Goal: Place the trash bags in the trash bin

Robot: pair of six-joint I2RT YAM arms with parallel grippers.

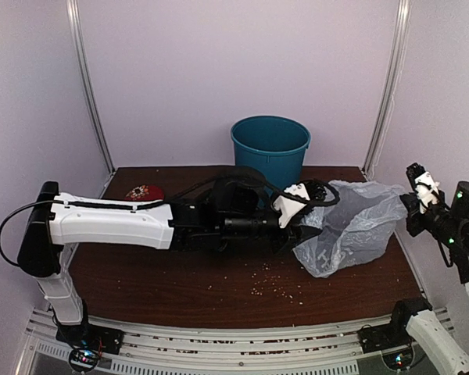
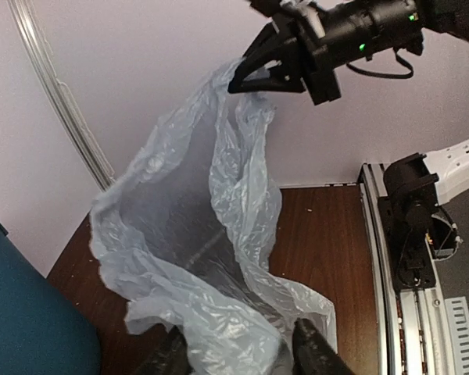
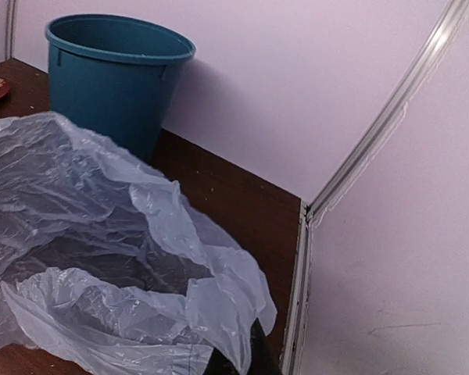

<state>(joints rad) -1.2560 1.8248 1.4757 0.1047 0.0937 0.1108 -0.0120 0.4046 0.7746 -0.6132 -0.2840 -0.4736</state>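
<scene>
While the trash bin stands at the table's far edge, the trash bag is held near the right edge, pinched by the right gripper, with the left gripper open around its edge.

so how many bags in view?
1. The bag hangs from the right arm's jaws, with the left jaws open at its other edge, right of the bin, low end on the table. None visible elsewhere; bin interior partly hidden.

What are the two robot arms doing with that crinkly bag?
The right arm is holding one thin plastic bag above the table. The left gripper is open around one edge and the right gripper pinches the opposite edge higher up, so the bag hangs open between them. The teal bin stands at the back, and the bag is not in it yet.
</scene>
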